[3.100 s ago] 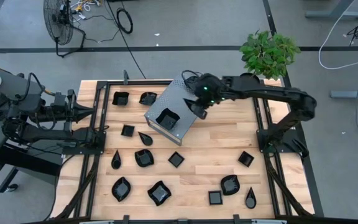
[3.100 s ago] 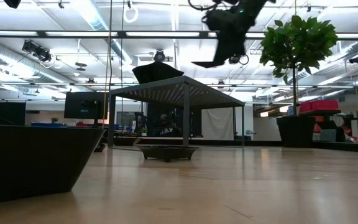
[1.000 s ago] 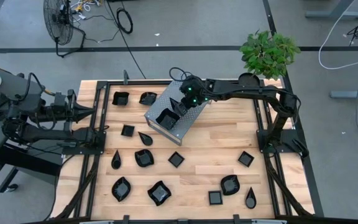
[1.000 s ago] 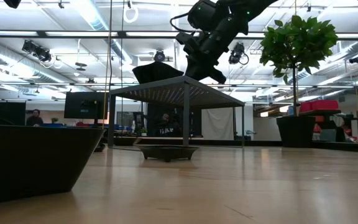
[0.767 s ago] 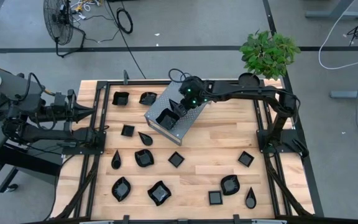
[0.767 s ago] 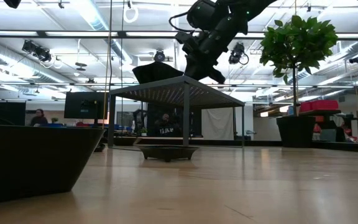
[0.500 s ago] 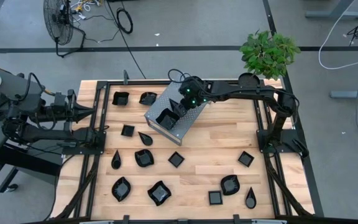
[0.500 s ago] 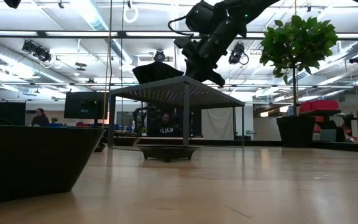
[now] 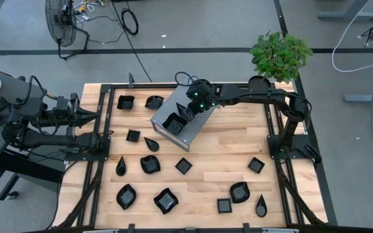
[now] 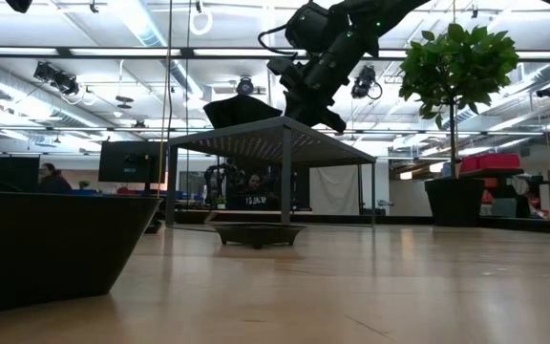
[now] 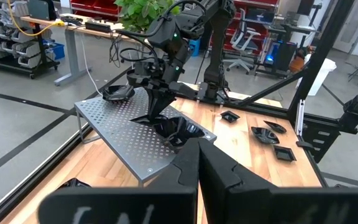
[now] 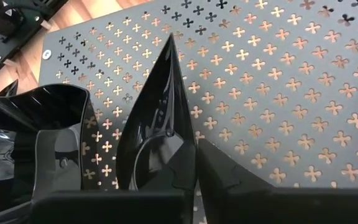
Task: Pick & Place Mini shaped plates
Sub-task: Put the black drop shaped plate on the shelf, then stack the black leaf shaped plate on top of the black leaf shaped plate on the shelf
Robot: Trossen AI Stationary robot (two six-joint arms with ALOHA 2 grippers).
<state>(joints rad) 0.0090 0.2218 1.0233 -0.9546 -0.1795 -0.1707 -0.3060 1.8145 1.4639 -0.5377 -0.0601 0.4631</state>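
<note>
Mini plates (image 9: pixel 166 200) lie scattered over the wooden tabletop (image 9: pixel 232 142), most along the near half, two by the far left corner. One teardrop plate (image 12: pixel 157 134) is at the right gripper (image 12: pixel 194 163), which hangs over the grey perforated metal box (image 9: pixel 185 111) near the far edge; its fingers pinch the plate's broad end at the rim, and the pointed end rests on the box's top beside a square plate (image 12: pixel 55 134) already set there. Whether the pinch is about to loosen I cannot tell; the fingers look closed on the rim.

These plates look hard, thin and glossy, probably light, and likely slick under rubber pads. A judgement: the raised rim is the only place to take hold, one finger inside the hollow and one outside, at the wide end where the wall is tallest. The narrow tip would twist in the grip. A dropped plate could chip or skate across the metal.

The left gripper (image 11: pixel 197 163) waits closed and empty at the table's left edge.
</note>
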